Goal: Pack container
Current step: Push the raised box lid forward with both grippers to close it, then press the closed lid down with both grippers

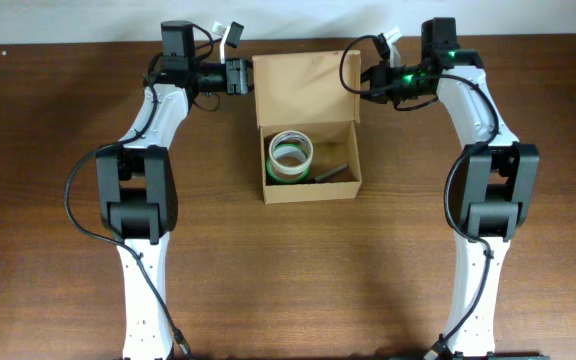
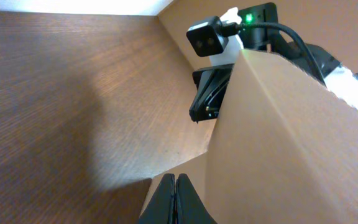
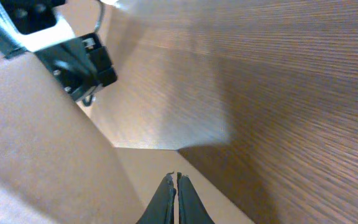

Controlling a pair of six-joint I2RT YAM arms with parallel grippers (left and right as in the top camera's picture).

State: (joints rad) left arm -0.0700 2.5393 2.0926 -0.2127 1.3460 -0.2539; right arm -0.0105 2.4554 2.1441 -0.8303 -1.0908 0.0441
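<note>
Cardboard container (image 1: 304, 92) lies between left tool (image 2: 176, 178) and right tool (image 3: 176, 177), both closed beside its lid.

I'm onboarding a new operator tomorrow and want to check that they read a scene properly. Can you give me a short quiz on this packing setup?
1. Multiple choice: what lies inside the container?
A) tape rolls
B) apples
C) nothing

2. True or false: the lid flap is folded shut over the container.

3. Fill in: the jaws of the left gripper and the right gripper are both ____ (open or shut).

Key:
1. A
2. False: the flap is open and the inside shows from overhead.
3. shut
</note>
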